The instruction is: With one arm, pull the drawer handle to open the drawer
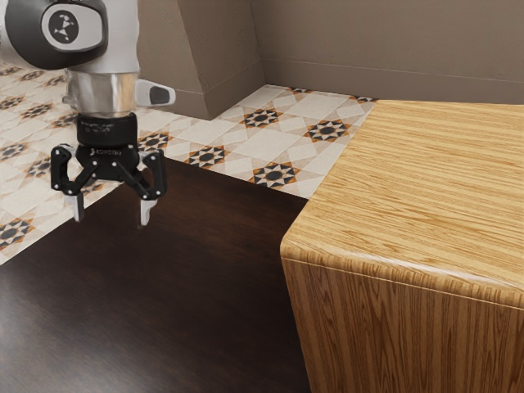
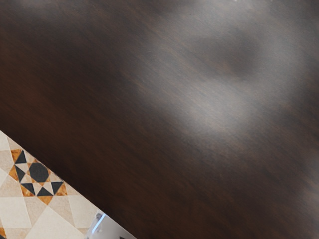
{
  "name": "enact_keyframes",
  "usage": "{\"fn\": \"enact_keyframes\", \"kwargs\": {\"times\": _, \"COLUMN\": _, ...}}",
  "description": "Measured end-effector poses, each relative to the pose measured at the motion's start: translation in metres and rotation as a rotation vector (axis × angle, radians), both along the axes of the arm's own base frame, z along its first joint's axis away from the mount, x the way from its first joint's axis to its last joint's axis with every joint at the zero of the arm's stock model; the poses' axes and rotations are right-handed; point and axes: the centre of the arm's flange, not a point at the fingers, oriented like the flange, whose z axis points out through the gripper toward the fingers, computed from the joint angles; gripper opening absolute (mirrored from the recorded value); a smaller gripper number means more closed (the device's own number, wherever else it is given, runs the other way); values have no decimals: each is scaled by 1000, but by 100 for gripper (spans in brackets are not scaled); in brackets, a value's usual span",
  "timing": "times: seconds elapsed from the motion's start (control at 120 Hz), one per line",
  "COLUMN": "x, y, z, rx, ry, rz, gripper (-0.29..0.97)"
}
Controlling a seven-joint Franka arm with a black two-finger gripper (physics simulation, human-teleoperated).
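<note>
Dark wood of the bench (image 1: 164, 311) lay closest to the exterior camera and ran on under the tool (image 1: 111, 214). That tool hung pointing straight down over the bench's far edge, at the exterior view's left. Its two black fingers were spread wide with nothing between them. From the wrist, the bench showed below the hand with a soft shadow on it, and its edge cut across patterned floor tiles (image 2: 30, 199). Well apart from the tool, at the exterior view's right, rose the light oak drawer cabinet (image 1: 426, 205). Whether it stood on the bench or beside it, and which face carried the handle, could not be told.
</note>
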Motion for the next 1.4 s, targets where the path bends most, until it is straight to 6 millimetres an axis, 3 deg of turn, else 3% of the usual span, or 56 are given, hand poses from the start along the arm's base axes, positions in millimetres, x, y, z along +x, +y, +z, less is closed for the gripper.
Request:
{"fn": "enact_keyframes", "kwargs": {"times": 0.083, "x": 15, "y": 2, "z": 4, "rx": 48, "ry": -112, "rz": 111, "gripper": 68}}
{"fn": "enact_keyframes", "kwargs": {"times": 0.267, "x": 34, "y": -15, "z": 13, "rx": 85, "ry": -254, "rz": 276, "gripper": 68}}
{"fn": "enact_keyframes", "kwargs": {"times": 0.3, "x": 33, "y": -14, "z": 29, "rx": 85, "ry": -300, "rz": 312, "gripper": 68}}
{"fn": "enact_keyframes", "kwargs": {"times": 0.375, "x": 18, "y": -8, "z": 88, "rx": 108, "ry": -435, "rz": 414, "gripper": 68}}
{"fn": "enact_keyframes", "kwargs": {"times": 0.425, "x": 15, "y": -15, "z": 104, "rx": 112, "ry": -481, "rz": 449, "gripper": 68}}
{"fn": "enact_keyframes", "kwargs": {"times": 0.675, "x": 42, "y": -98, "z": 83, "rx": 45, "ry": -559, "rz": 449, "gripper": 68}}
{"fn": "enact_keyframes", "kwargs": {"times": 0.833, "x": 54, "y": -110, "z": 87, "rx": -93, "ry": -630, "rz": 486, "gripper": 68}}
{"fn": "enact_keyframes", "kwargs": {"times": 0.908, "x": 59, "y": -135, "z": 67, "rx": -270, "ry": -585, "rz": 389, "gripper": 68}}
{"fn": "enact_keyframes", "kwargs": {"times": 0.95, "x": 43, "y": -145, "z": 56, "rx": -353, "ry": -575, "rz": 294, "gripper": 68}}
{"fn": "enact_keyframes", "kwargs": {"times": 1.017, "x": 7, "y": -132, "z": 56, "rx": -422, "ry": -629, "rz": 225, "gripper": 68}}
{"fn": "enact_keyframes", "kwargs": {"times": 1.092, "x": -6, "y": -119, "z": 61, "rx": -424, "ry": -709, "rz": 229, "gripper": 68}}
{"fn": "enact_keyframes", "kwargs": {"times": 1.2, "x": -14, "y": -91, "z": 54, "rx": -471, "ry": -777, "rz": 214, "gripper": 68}}
{"fn": "enact_keyframes", "kwargs": {"times": 1.267, "x": -12, "y": -82, "z": 26, "rx": -516, "ry": -792, "rz": 153, "gripper": 68}}
{"fn": "enact_keyframes", "kwargs": {"times": 1.333, "x": 3, "y": -71, "z": 0, "rx": -541, "ry": -802, "rz": 128, "gripper": 68}}
{"fn": "enact_keyframes", "kwargs": {"times": 1.4, "x": 13, "y": -76, "z": -14, "rx": -550, "ry": -822, "rz": 86, "gripper": 68}}
